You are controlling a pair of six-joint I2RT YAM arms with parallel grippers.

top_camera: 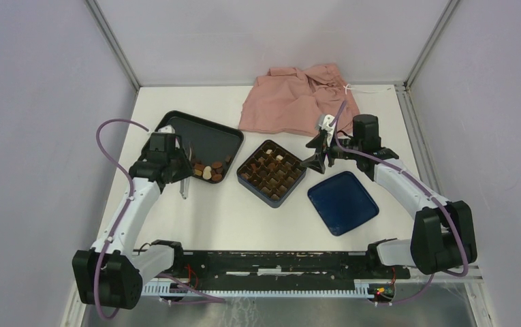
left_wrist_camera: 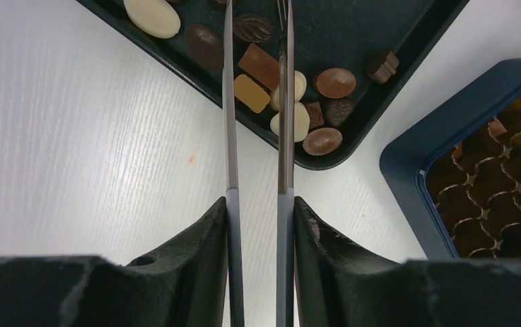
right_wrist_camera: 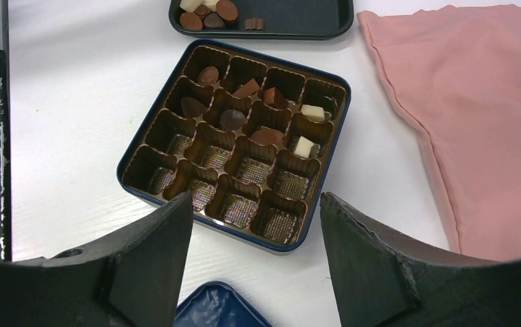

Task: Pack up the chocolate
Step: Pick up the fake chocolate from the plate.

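**A:** Left gripper (left_wrist_camera: 259, 204)?
**B:** Clamped on tweezers (left_wrist_camera: 230, 102), whose blades pass over the chocolate (left_wrist_camera: 261, 66). It is a mixed heap of dark, tan and cream pieces in one corner of the tray (left_wrist_camera: 380, 20).

**A:** Right gripper (right_wrist_camera: 256, 204)?
**B:** Jaws apart with nothing between them, hanging above the box (right_wrist_camera: 159, 174). More pieces sit in some of its far cells.

**A:** Surroundings?
**B:** A blue lid (top_camera: 342, 201) lies just beside the box, and a pink cloth (right_wrist_camera: 468, 116) lies beyond.

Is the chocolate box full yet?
No, about half full. In the right wrist view the box has chocolates in its far cups, while the cups nearer the camera are empty.
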